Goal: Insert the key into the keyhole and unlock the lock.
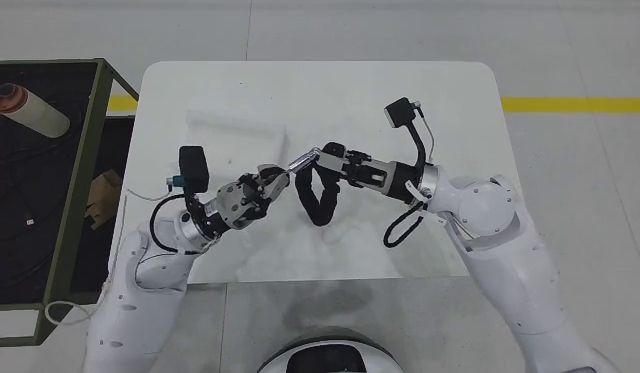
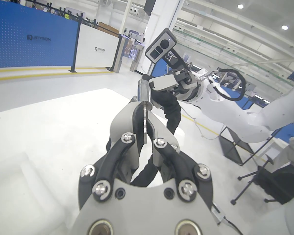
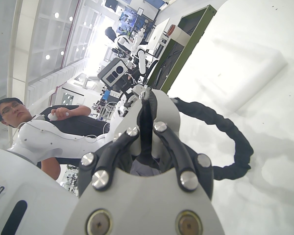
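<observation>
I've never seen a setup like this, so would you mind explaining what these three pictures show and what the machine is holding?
This is a two-armed robot working at a white table. The top view looks down from a camera above its arms; the other two pictures come from a camera on each wrist. The left gripper pinches a flat metal key between its fingers. The right gripper holds a cable lock: a silver barrel with a black loop hanging below. The arms meet above the middle of the table, with the key's tip at the end of the barrel; how far in it is, I cannot tell. A white foam block lies on the table beyond the left arm.
</observation>
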